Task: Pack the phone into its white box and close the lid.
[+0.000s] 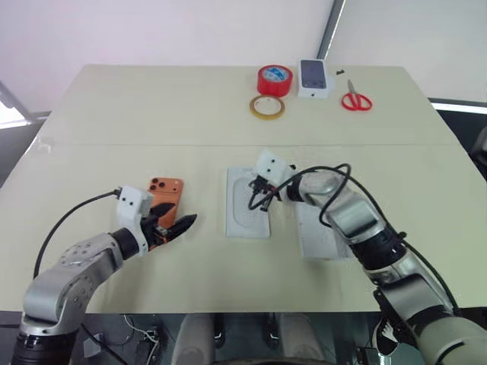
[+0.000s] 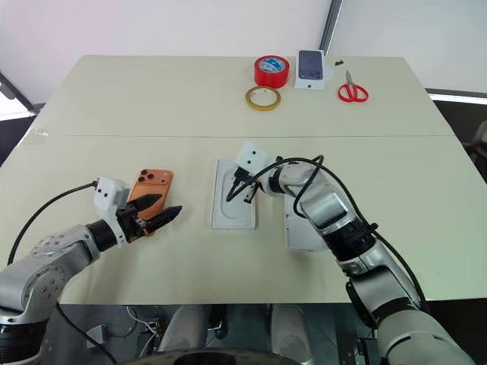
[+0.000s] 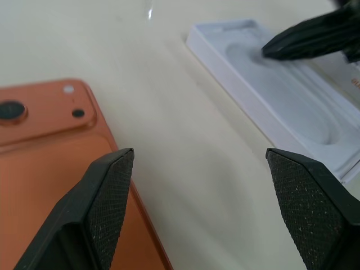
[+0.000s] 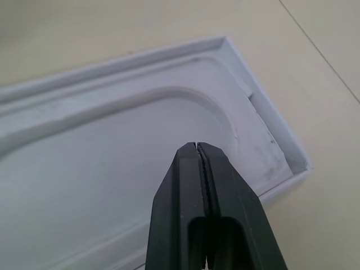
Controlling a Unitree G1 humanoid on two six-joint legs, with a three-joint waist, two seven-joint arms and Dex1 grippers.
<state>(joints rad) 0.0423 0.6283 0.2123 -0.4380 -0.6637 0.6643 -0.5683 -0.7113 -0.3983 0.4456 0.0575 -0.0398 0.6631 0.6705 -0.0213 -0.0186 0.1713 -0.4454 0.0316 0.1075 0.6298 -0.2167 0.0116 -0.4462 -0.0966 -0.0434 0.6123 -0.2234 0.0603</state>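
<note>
Phone on the table by the left pincer, box tray under the right pincer.

The phone [image 1: 167, 192] lies flat, camera side up, on the table [image 1: 152, 114], just behind and to the left of the left pincer [image 1: 173, 226], whose fingers stand wide apart and hold nothing. The box [image 1: 247, 204], an open white tray with a moulded recess, lies to the right of the phone, apart from it. The right pincer [image 4: 198, 147] hangs over the tray's inside, its fingers pressed fully together on nothing. A flat white lid [image 1: 323, 242] lies just right of the tray, partly under the right arm.
</note>
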